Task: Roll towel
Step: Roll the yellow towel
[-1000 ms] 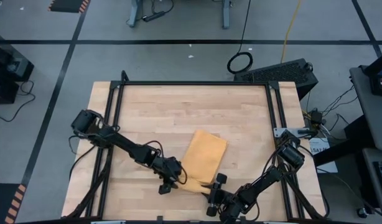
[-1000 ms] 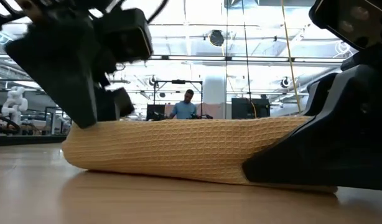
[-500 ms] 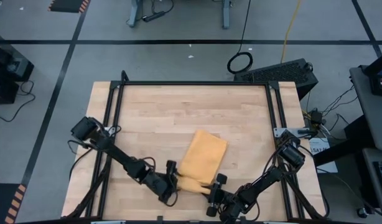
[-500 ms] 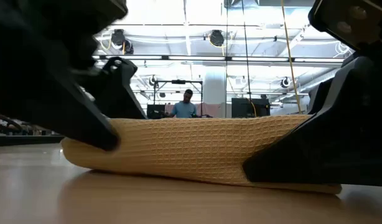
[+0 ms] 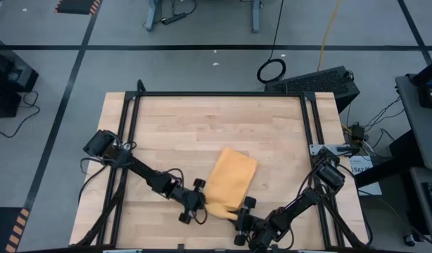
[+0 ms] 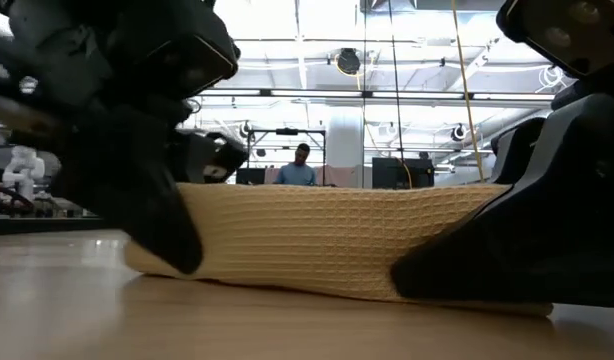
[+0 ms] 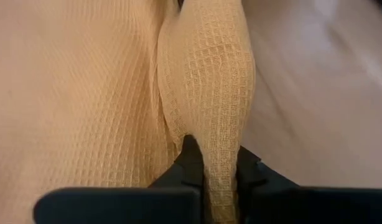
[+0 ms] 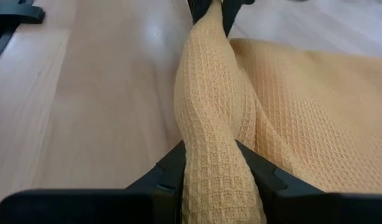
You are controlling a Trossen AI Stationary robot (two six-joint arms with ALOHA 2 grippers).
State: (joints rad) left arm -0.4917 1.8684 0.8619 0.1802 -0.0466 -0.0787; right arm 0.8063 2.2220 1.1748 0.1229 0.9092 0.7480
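- Mustard-yellow waffle-weave cloth, the towel, lies on the wooden table, near its front edge; its near end is gathered into a raised fold (a thick ridge in both wrist views).
- At one end of that ridge sits the left gripper, its two dark fingers pinching the fold between them, cloth bulging just ahead of the tips.
- At the opposite end sits the right gripper, fingers likewise clamped on the fold, with the flat part of the towel spreading away beside it.
- Between the two grippers the ridge runs unbroken; in the low view it rests on the table, left gripper at one side and right gripper at the other.
- Beyond the ridge, far back in the room, stands a person.
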